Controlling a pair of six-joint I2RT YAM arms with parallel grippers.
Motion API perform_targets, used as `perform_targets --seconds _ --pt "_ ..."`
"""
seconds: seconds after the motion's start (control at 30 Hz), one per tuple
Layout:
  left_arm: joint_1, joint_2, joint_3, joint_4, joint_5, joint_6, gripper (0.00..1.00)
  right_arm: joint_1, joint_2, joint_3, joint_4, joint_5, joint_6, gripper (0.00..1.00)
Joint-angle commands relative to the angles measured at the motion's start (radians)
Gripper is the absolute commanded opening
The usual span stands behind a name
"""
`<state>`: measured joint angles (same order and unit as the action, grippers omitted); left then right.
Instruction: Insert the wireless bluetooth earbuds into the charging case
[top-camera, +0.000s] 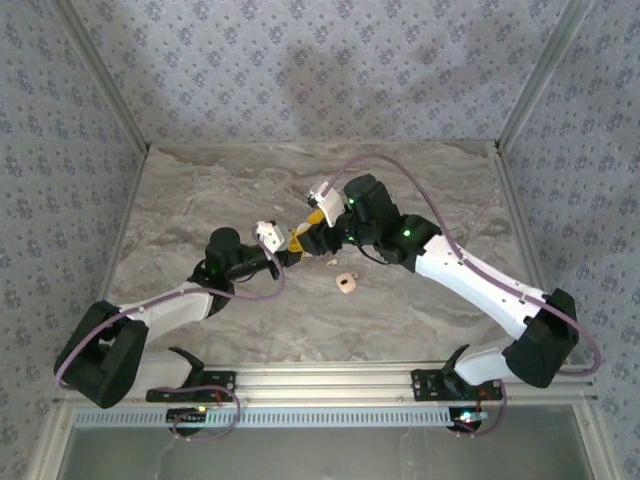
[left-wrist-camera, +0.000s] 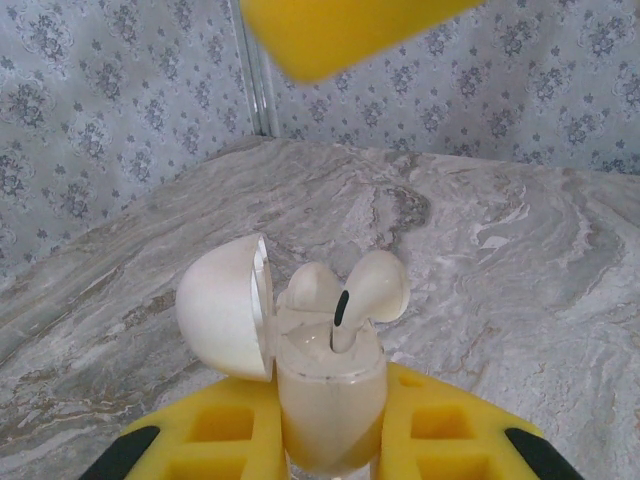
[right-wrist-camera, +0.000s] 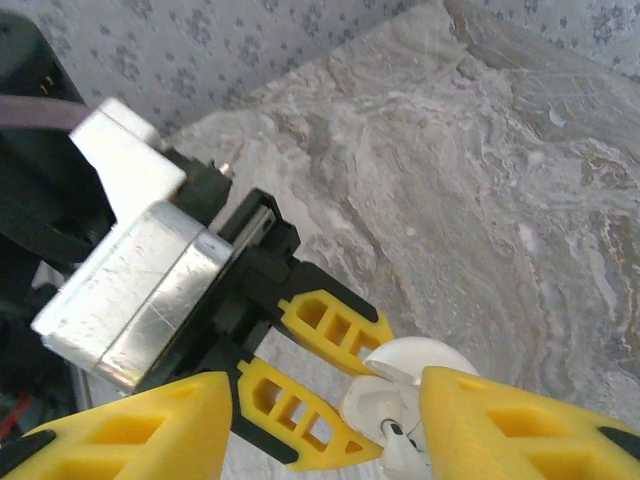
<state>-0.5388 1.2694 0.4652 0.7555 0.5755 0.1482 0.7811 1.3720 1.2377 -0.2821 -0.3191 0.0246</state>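
A grey marble tabletop (top-camera: 200, 200) sits between flower-patterned walls. The left gripper (left-wrist-camera: 330, 425) is clamped on the white charging case (left-wrist-camera: 330, 395), whose lid (left-wrist-camera: 225, 305) is swung open. Both wireless bluetooth earbuds (left-wrist-camera: 375, 285) sit in its wells, one with its stem partly exposed. The right gripper (right-wrist-camera: 328, 400) hovers over the case, its jaws parted and holding nothing.

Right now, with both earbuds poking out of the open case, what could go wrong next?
1. The earbud with the dark stripe stands proud of the charging case, apparently not fully seated, so it might tip out.
2. The right jaws stand open close by the case. A careless retreat could clip that earbud or the open lid.
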Motion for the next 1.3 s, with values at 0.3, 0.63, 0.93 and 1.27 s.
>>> perform_targets --seconds 0.3,0.63,0.93,1.27 --pt "-0.003 -0.028 0.021 0.028 0.001 -0.004 0.14 -0.131 -0.106 -0.212 0.152 -0.194 0.335 0.31" --pt "-0.003 -0.027 0.025 0.031 0.004 -0.008 0.14 -0.181 -0.078 -0.307 0.350 -0.333 0.530 0.24" --pt "-0.003 -0.027 0.027 0.030 -0.002 -0.008 0.14 -0.183 -0.024 -0.300 0.393 -0.361 0.549 0.20" --pt "-0.003 -0.025 0.030 0.028 0.001 -0.005 0.14 -0.177 0.001 -0.307 0.389 -0.372 0.557 0.26"
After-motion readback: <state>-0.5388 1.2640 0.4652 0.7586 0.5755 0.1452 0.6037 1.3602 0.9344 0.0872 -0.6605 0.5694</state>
